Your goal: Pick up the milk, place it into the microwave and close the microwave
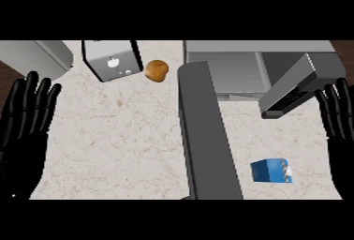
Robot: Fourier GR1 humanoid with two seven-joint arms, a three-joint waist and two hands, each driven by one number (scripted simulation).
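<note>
The milk (271,170) is a small blue carton with white marking, lying on the counter at the lower right. The microwave (276,70) stands at the top right with its grey door (207,136) swung wide open toward me, reaching down the middle of the view. The carton lies just right of that door. My right hand (339,122) rests open at the right edge, fingers up, above and right of the carton. At the left edge my left hand (24,122) rests open too, fingers up. Neither hand holds anything.
A grey toaster (110,59) sits at the top left of centre, with a brown potato (157,71) beside it. A grey metal object (38,56) fills the top left corner. The marble counter (117,140) stretches between my left hand and the door.
</note>
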